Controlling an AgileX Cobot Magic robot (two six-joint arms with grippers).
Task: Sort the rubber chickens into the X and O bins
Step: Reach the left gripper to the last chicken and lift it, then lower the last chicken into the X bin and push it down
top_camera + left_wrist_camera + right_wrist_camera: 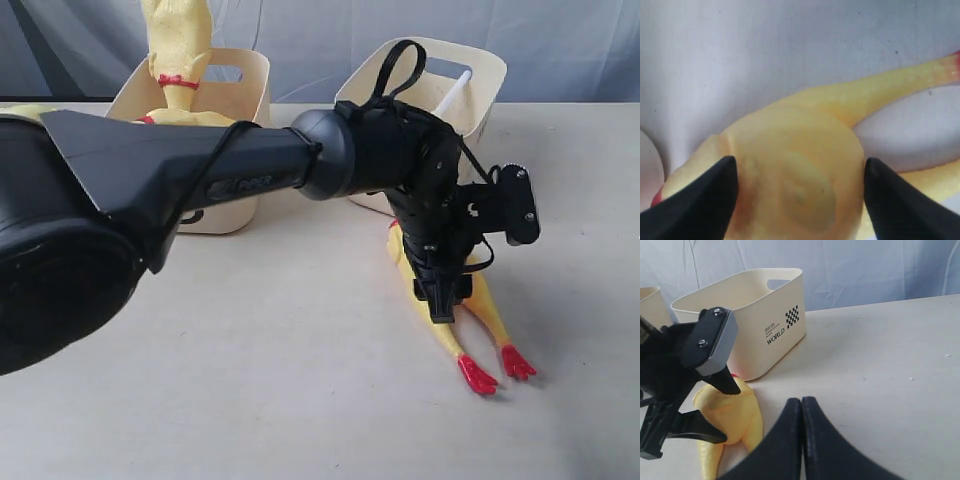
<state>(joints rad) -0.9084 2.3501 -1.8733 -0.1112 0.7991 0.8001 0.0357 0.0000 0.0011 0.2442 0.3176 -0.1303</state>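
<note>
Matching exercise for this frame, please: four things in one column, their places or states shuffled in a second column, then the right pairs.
1. left black gripper
2. right black gripper
3. yellow rubber chicken with red feet
4. yellow rubber chicken with red neck band

A. fingers pressed together, holding nothing
B. sticking up out of a cream-white plastic tub
C. lying on the beige table
D. fingers spread, one each side of a chicken's body

Pairs: 1-D, 2-A, 3-C, 4-B.
</note>
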